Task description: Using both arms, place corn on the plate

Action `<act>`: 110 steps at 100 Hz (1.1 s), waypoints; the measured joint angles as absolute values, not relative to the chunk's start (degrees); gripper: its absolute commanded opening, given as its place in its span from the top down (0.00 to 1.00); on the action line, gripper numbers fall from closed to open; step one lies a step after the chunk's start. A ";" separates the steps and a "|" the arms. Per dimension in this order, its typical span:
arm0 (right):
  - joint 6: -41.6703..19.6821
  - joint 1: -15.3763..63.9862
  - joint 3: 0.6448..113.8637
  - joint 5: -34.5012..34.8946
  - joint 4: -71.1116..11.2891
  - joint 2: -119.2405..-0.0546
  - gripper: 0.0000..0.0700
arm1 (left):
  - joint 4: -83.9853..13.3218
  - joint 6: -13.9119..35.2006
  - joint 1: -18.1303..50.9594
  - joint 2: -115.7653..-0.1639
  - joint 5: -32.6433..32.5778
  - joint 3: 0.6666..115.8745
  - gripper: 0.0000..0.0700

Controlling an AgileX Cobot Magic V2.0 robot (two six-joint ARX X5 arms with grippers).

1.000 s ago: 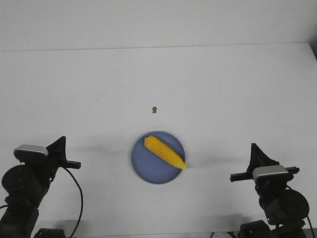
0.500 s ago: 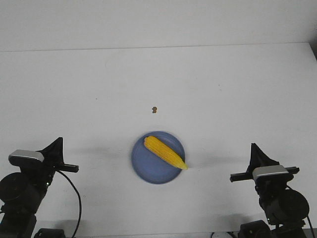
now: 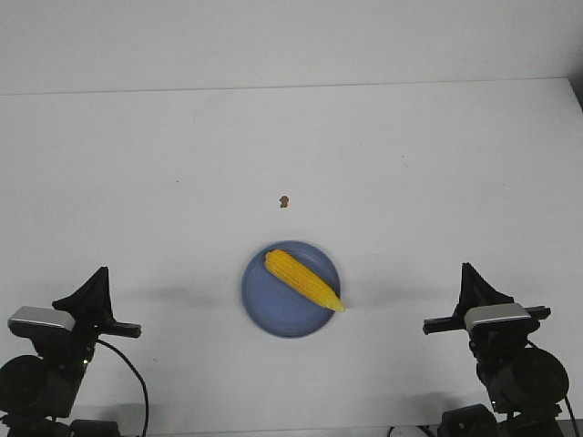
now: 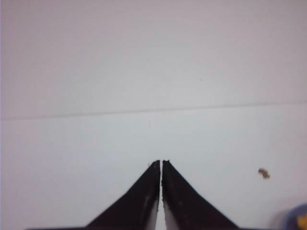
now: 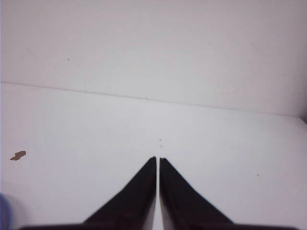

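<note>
The yellow corn (image 3: 304,279) lies at a slant on the light blue plate (image 3: 269,305) near the table's front middle. My left gripper (image 3: 102,272) is shut and empty at the front left, well apart from the plate. My right gripper (image 3: 467,269) is shut and empty at the front right, also apart from it. In the left wrist view my shut gripper (image 4: 160,162) points over bare table, with a sliver of the plate (image 4: 293,218) and of the corn (image 4: 303,221) at the frame's corner. In the right wrist view my shut gripper (image 5: 157,158) points over bare table, the plate's edge (image 5: 4,212) barely showing.
A tiny brown speck (image 3: 284,201) lies on the white table beyond the plate; it also shows in the left wrist view (image 4: 264,173) and the right wrist view (image 5: 18,155). The table's far edge (image 3: 291,86) meets a pale wall.
My left arm has drawn back toward the front left corner and sits lower in the front view. The right arm, corn and plate have not moved.
</note>
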State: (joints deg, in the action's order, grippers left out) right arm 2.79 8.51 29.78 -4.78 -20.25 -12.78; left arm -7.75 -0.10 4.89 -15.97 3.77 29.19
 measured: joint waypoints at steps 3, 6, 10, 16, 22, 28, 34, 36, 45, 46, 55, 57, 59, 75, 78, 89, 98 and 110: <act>2.79 8.51 29.78 -4.78 -20.25 -12.78 0.98 | -6.22 -0.10 4.89 -14.92 3.75 27.18 0.99; 2.79 8.51 29.78 -4.78 -20.25 -12.78 0.98 | -4.51 -0.10 4.89 -13.85 3.77 25.17 0.99; 2.79 8.51 29.78 -4.78 -20.25 -12.78 0.98 | -2.07 -0.10 4.89 -12.29 3.77 22.46 0.99; 2.79 8.51 29.78 -4.78 -20.25 -12.78 0.98 | 1.32 0.03 4.89 -9.82 3.77 18.65 0.99; 2.79 8.51 29.78 -4.78 -20.25 -12.78 0.98 | 3.51 0.62 4.89 -7.25 3.77 15.38 0.99; 2.79 8.51 29.78 -4.78 -20.25 -12.78 0.98 | 4.03 1.21 4.89 -4.62 3.77 12.58 0.98; 2.79 8.51 29.78 -4.78 -20.25 -12.78 0.98 | 4.03 1.65 4.89 -2.09 3.77 10.00 0.98; 2.79 8.51 29.78 -4.78 -20.25 -12.78 0.98 | 4.01 1.76 4.89 -1.28 3.77 9.26 0.98; 2.76 8.51 29.78 -4.75 -20.23 -12.78 0.98 | 4.75 2.26 4.67 -0.32 3.75 7.05 0.98; 2.79 8.51 29.78 -4.75 -20.23 -12.78 0.98 | 4.78 2.28 4.60 -0.36 3.77 6.92 0.98; 2.79 8.51 29.78 -4.78 -20.23 -12.78 0.98 | 5.08 2.33 4.16 -0.30 3.77 5.63 0.98; 2.76 8.51 29.78 -4.78 -20.23 -12.78 0.98 | 5.54 2.35 4.14 -0.30 3.75 5.34 0.98; 2.76 8.51 29.78 -4.78 -20.23 -12.78 0.98 | 5.98 2.33 4.08 -0.30 3.60 5.10 0.98; 2.76 8.51 29.78 -4.78 -20.23 -12.78 0.98 | 10.52 2.35 2.85 -0.30 3.33 1.91 0.98; 2.76 8.51 29.78 -4.78 -20.23 -12.78 0.98 | 10.66 2.44 2.74 -0.34 3.33 1.91 0.98; 2.76 8.51 29.78 -4.78 -20.21 -12.78 0.98 | 11.99 2.46 2.63 -0.23 3.33 1.91 0.98; 2.76 8.51 29.78 -4.75 -20.21 -12.78 0.98 | 11.94 2.44 2.24 -0.25 3.36 1.91 0.98; 2.76 8.51 29.78 -4.78 -20.21 -12.78 0.98 | 11.92 2.46 2.13 -0.25 3.33 1.91 0.98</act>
